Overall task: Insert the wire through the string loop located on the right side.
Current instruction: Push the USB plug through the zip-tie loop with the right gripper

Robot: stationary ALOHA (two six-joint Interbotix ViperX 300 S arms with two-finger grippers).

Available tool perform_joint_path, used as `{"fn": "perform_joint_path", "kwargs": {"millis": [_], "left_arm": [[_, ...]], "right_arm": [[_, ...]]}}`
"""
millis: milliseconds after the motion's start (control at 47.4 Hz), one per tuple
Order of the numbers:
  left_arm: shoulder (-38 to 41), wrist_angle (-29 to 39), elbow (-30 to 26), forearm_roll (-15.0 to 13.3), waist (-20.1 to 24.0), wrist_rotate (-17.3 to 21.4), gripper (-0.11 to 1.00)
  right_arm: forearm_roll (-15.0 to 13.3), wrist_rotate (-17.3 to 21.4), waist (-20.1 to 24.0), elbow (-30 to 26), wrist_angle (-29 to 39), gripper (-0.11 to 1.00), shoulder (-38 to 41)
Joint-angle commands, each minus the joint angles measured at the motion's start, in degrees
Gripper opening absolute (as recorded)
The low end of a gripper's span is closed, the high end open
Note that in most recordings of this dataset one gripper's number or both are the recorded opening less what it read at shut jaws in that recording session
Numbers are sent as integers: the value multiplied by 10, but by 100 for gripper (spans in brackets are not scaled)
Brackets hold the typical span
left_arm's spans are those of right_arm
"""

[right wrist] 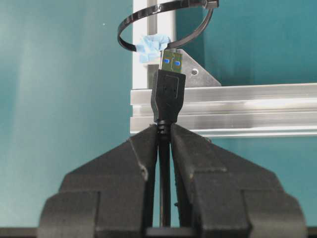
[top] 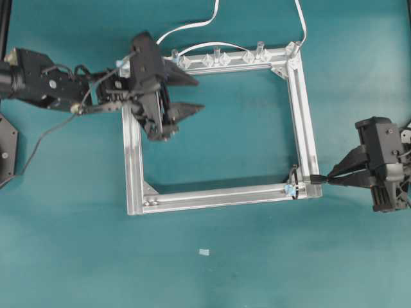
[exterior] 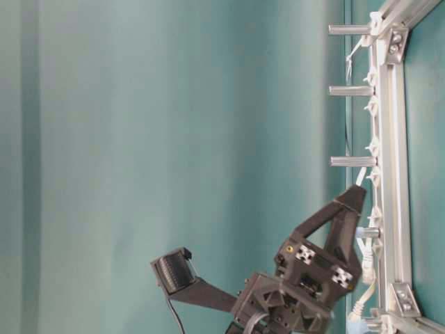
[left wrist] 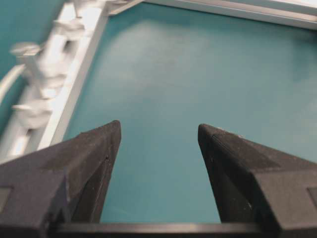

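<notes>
Inspecting from the right wrist view outward, nearest item first.

Right gripper (right wrist: 164,144): jaws nearly shut, pinching the wire (right wrist: 165,188) just behind its plug; the cable runs back between the fingers toward the camera.

Plug (right wrist: 168,96): sticks out beyond the fingertips, its long axis in line with the gripper. Its metal tip with two blue spots sits over the aluminium frame (right wrist: 247,114) rail, just short of the loop.

Cable-tie loop (right wrist: 163,27): dark thin band standing on the frame corner, a pale blue bit at its base. In the wrist view it lies straight ahead of the plug tip and slightly to the left, its opening seen as a wide oval. The tip has not yet reached the plane of the loop.

Governing relation: loop directly beyond the plug along the plug's own axis. In my judgement the coming move is a straight advance, with a small correction toward the loop's centre.

Overhead check: the right gripper is at the frame's lower right corner, fingertips beside the loop.

Left gripper (top: 183,93): jaws wide apart, holding nothing, hanging over the frame's upper left, well apart from the loop. The right arm is clearly the nearer.

White cable (top: 192,27): along the far rail among the clear clips (top: 215,59); not involved.
</notes>
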Motion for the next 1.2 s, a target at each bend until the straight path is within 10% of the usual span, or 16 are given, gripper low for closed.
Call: {"fn": "perform_joint_path", "kwargs": {"millis": [0,401,1182], "left_arm": [[-18,10,-11,2,-26,-5,66],[-18,113,-45,2,-105,-5,66],[-17,116,-47,2,-108,-5,66]], "right_arm": [[-2,-1,0,-12,-5,12,0],[-2,-1,0,-19,-5,12,1],[-2,-2,0,-25,-24,12,18]]}}
